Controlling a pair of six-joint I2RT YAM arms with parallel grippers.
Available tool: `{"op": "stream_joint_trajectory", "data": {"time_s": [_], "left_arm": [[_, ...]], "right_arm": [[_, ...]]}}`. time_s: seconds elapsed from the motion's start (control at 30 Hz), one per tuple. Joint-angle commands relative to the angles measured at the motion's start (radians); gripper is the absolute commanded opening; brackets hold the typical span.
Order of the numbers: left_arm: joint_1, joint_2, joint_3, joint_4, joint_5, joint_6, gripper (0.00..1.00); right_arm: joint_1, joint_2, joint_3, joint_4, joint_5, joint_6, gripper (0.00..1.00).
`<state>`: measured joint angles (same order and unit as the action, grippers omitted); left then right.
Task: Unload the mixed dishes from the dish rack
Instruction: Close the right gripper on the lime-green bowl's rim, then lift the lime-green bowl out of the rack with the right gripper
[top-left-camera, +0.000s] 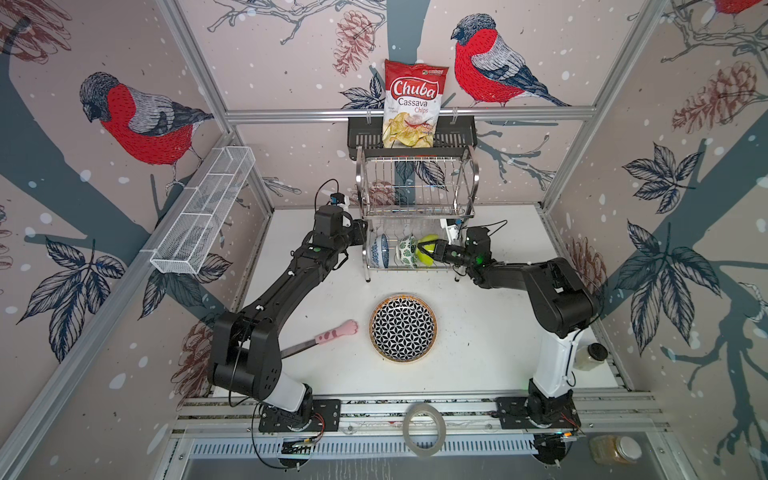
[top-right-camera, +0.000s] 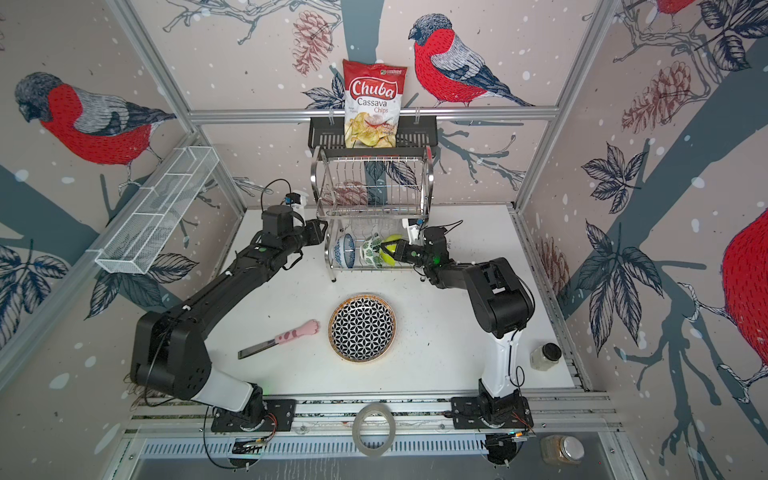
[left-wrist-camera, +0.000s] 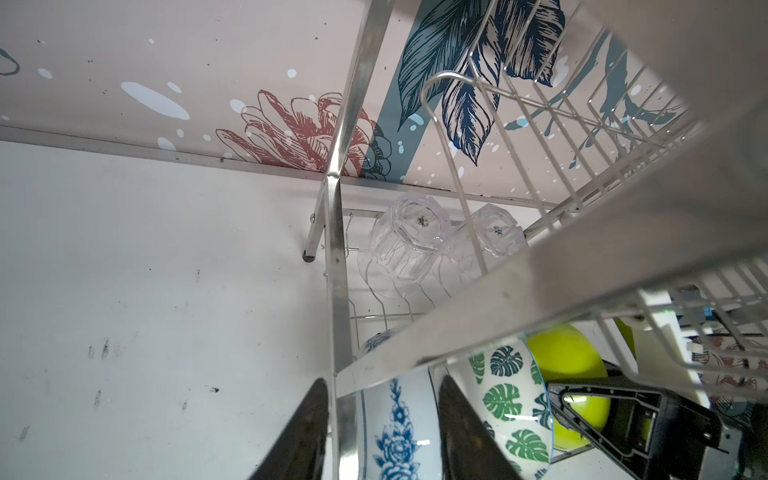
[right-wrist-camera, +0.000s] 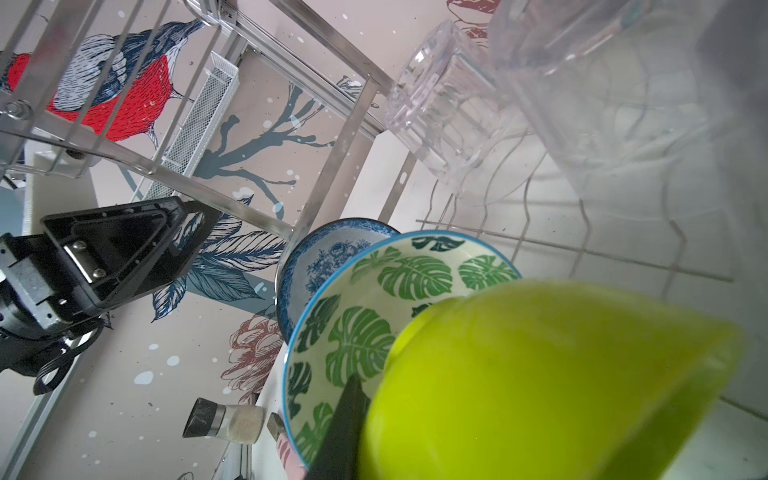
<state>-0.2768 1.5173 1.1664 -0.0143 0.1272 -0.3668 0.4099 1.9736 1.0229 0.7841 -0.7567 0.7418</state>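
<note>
The steel dish rack (top-left-camera: 415, 183) (top-right-camera: 374, 183) stands at the back. On its lower tier a blue-floral bowl (top-left-camera: 380, 249) (left-wrist-camera: 395, 432), a green-leaf bowl (top-left-camera: 408, 251) (right-wrist-camera: 374, 316) and a lime bowl (top-left-camera: 428, 241) (right-wrist-camera: 540, 374) stand on edge. Behind them sit clear glasses (left-wrist-camera: 409, 241) (right-wrist-camera: 444, 108). My right gripper (top-left-camera: 426, 250) (right-wrist-camera: 365, 395) is shut on the lime bowl's rim. My left gripper (top-left-camera: 360, 233) (left-wrist-camera: 380, 382) is open at the rack's left side, its fingers beside a post. The geometric plate (top-left-camera: 403, 328) lies flat on the table.
A pink cat-paw utensil (top-left-camera: 332, 334) lies left of the plate. A chips bag (top-left-camera: 413, 104) sits in a black basket (top-left-camera: 361, 133) above the rack. On the left wall hangs a white mesh basket (top-left-camera: 203, 212). A jar (top-left-camera: 592, 355) stands right; a tape roll (top-left-camera: 424, 430) lies in front.
</note>
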Motion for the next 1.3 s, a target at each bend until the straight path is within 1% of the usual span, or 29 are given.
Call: {"op": "stream_joint_trajectory", "data": {"time_s": [0.0,0.23,0.4,0.53,0.67,0.83,1.0,1.27], "left_arm": [[0.001,0.0,0.002,0.019,-0.005,0.003,0.43],[0.001,-0.016,-0.003,0.006,-0.016,0.0,0.44],[0.001,-0.046,-0.019,0.0,-0.029,-0.007,0.44],[0.003,-0.058,-0.024,-0.018,-0.04,-0.009,0.44],[0.003,-0.079,-0.044,-0.023,-0.038,-0.013,0.45],[0.002,-0.113,-0.076,-0.021,-0.042,-0.02,0.45],[0.002,-0.146,-0.081,-0.041,-0.062,-0.011,0.45],[0.002,-0.208,-0.099,-0.068,-0.084,-0.002,0.46]], "right_arm": [[0.0,0.01,-0.015,-0.009,-0.033,0.065,0.1],[0.0,-0.042,-0.016,-0.049,-0.036,0.04,0.1],[0.003,-0.105,-0.052,-0.063,-0.029,0.03,0.1],[0.015,-0.159,-0.082,-0.088,-0.014,0.014,0.1],[0.027,-0.205,-0.107,-0.142,0.017,-0.027,0.09],[0.03,-0.229,-0.144,-0.135,0.025,-0.025,0.09],[0.032,-0.244,-0.147,-0.137,0.026,-0.024,0.08],[0.038,-0.32,-0.153,-0.244,0.046,-0.09,0.07]]}}
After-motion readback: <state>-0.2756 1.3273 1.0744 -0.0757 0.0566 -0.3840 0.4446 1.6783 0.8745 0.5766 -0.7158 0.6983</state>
